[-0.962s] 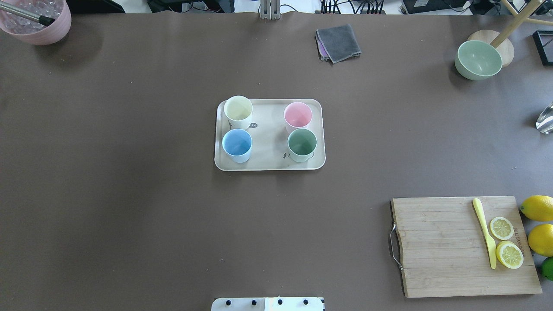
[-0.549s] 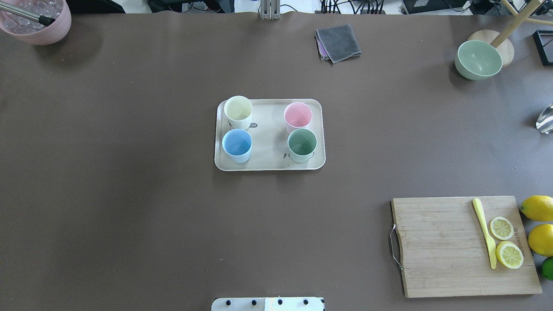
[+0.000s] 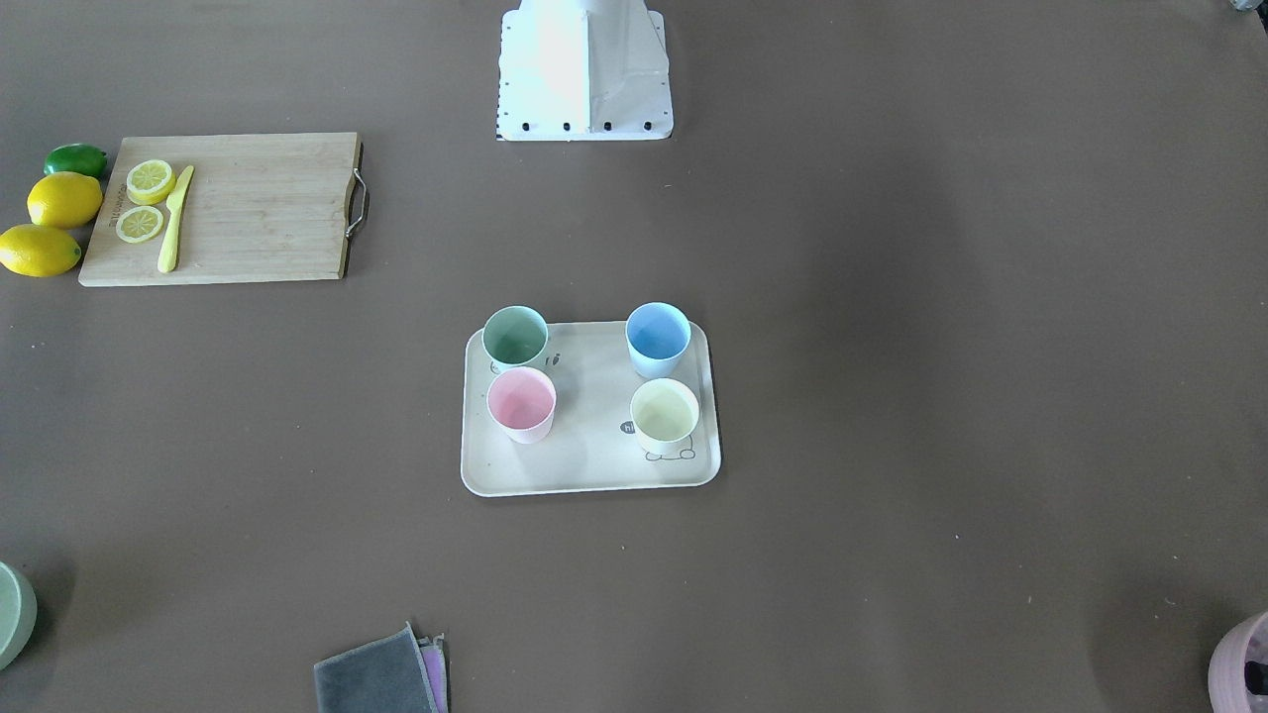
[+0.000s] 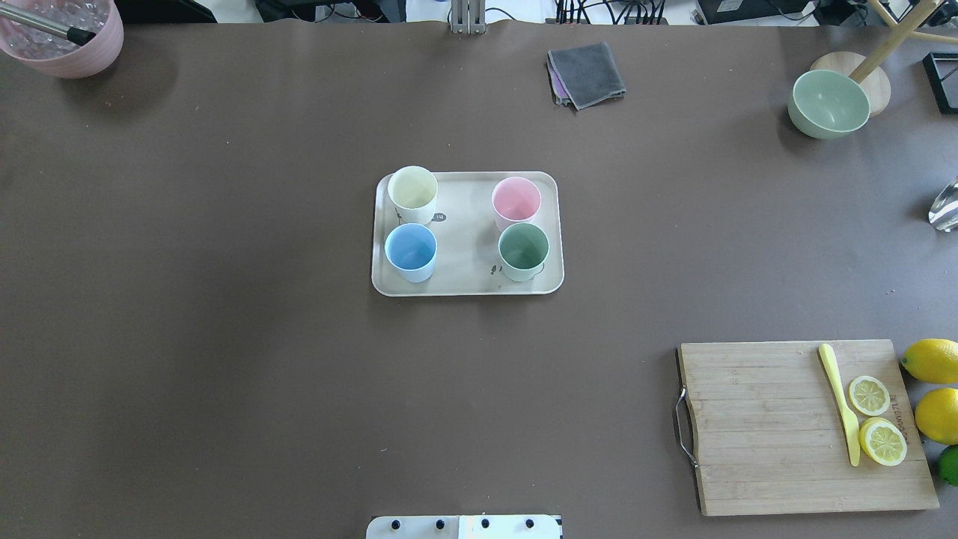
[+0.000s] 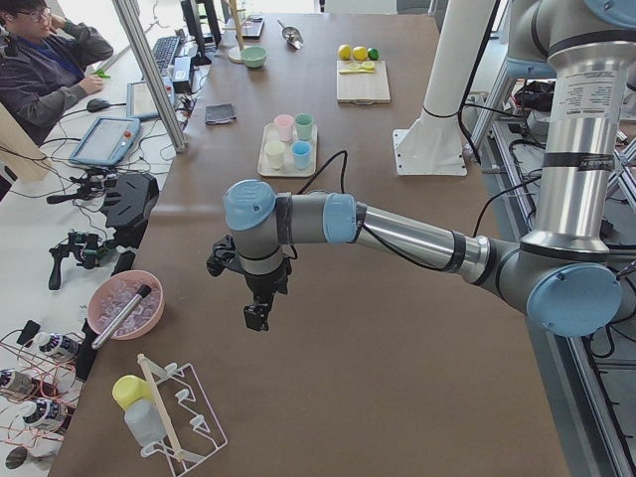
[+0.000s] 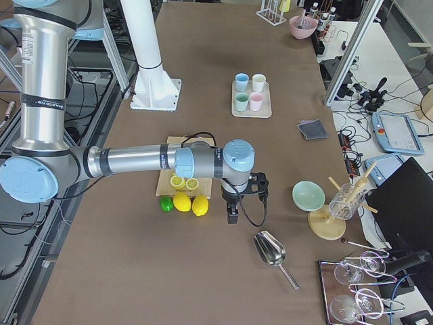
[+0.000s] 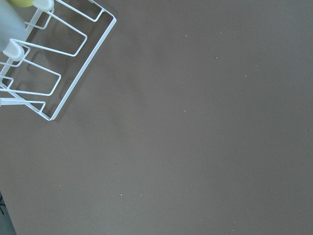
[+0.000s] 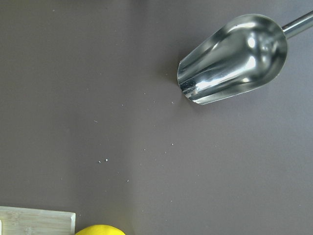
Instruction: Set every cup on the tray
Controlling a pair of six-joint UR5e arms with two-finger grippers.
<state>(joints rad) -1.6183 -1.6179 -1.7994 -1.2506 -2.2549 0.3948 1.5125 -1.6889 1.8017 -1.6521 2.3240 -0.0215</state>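
The cream tray (image 4: 464,233) lies at the table's middle, also in the front-facing view (image 3: 584,446). All four cups stand upright on it: pale yellow (image 4: 412,189), light blue (image 4: 410,248), pink (image 4: 516,199) and sage green (image 4: 523,248). Neither gripper shows in the overhead or front-facing view. My left gripper (image 5: 256,316) hangs over bare table far out to the left of the tray. My right gripper (image 6: 232,217) hangs far out to the right, beside the lemons. I cannot tell whether either is open or shut.
A wooden cutting board (image 4: 771,434) with lemon slices and a yellow knife lies front right, with whole lemons (image 4: 932,359) beside it. A grey cloth (image 4: 587,73), a green bowl (image 4: 829,102) and a pink pot (image 4: 71,45) stand at the back. A metal scoop (image 8: 234,58) and a white wire rack (image 7: 49,63) lie below the wrists.
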